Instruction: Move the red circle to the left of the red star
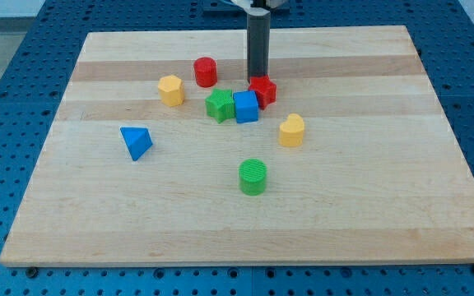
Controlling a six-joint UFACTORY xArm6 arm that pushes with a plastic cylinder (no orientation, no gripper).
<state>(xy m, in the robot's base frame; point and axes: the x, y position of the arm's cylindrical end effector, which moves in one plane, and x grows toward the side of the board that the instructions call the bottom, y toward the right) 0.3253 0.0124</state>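
The red circle [205, 71] is a short red cylinder standing at the view's upper middle of the wooden board. The red star [263, 90] lies to its right and slightly lower, touching the blue cube [246, 107]. My tip [257, 76] is at the bottom of the dark rod, right at the red star's top edge, about a block's width to the right of the red circle. The star hides part of the rod's bottom end.
A green star [219, 105] sits against the blue cube's left side. A yellow hexagon [171, 90] is left of the cluster, a yellow heart [292, 130] to the right, a blue triangle [136, 141] at left, a green cylinder [253, 176] below. The board [385, 205] has edges all round.
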